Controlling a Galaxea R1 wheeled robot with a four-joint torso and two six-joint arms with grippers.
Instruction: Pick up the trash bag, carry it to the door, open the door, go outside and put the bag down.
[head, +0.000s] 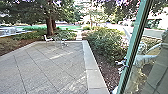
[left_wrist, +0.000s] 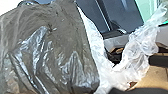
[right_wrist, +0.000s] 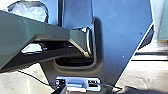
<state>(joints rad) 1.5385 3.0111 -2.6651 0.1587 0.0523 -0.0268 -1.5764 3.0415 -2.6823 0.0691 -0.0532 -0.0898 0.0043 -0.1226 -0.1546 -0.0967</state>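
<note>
In the head view, we see gray paving (head: 50, 67) with a pale stone edge (head: 91, 65) along it. Green bushes (head: 103, 41) grow past the edge. A white chair (head: 48, 38) sits far off near a tree trunk (head: 49, 26). A green post (head: 133, 45) leans beside some glass (head: 156, 72).

In the left wrist view, the dark, shiny trash bag (left_wrist: 55, 52) is big and wrinkly, right up close to the left wrist. Crinkly see-through plastic (left_wrist: 140, 47) is just beside its dark part. We cannot tell if the left gripper is wide or narrow, or if it is holding the bag.

In the right wrist view, we see a big dark robot part (right_wrist: 122, 35) with a green-gray bar (right_wrist: 32, 27) across it. We cannot tell how wide the right gripper is.
</note>
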